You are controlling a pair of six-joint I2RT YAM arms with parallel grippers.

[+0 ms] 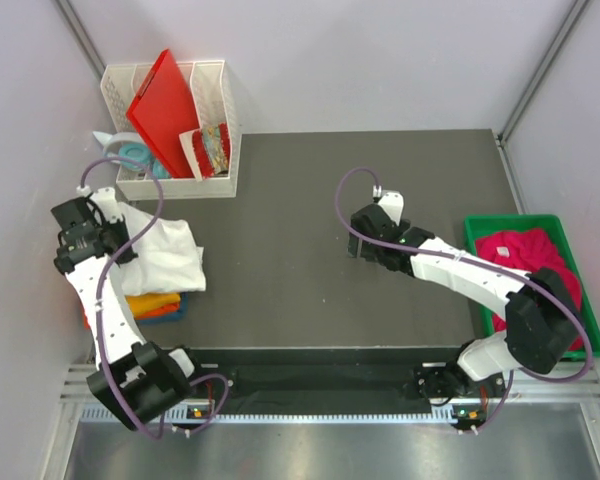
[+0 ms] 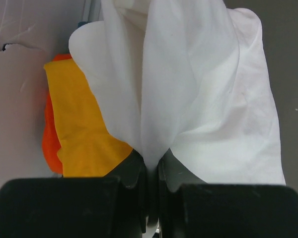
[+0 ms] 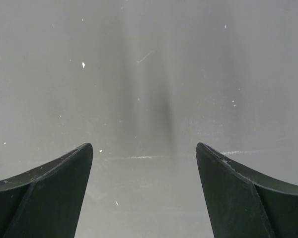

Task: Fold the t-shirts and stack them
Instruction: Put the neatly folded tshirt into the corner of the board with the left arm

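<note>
Pinching a bunched fold of the white t-shirt (image 2: 213,124), the left claw (image 2: 151,166) holds limp, light cloth, probably easier gripped at corners; the right claw (image 3: 144,163) gapes wide, empty.

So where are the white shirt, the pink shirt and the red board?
white shirt (image 1: 168,256), overhead view, middle of the cloth.
pink shirt (image 1: 525,252), overhead view, middle of the crumpled cloth.
red board (image 1: 164,102), overhead view, its flat face.

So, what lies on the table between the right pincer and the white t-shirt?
Nothing: between the right pincer and the white t-shirt there is only the bare dark table mat. The top external view shows this stretch.
</note>
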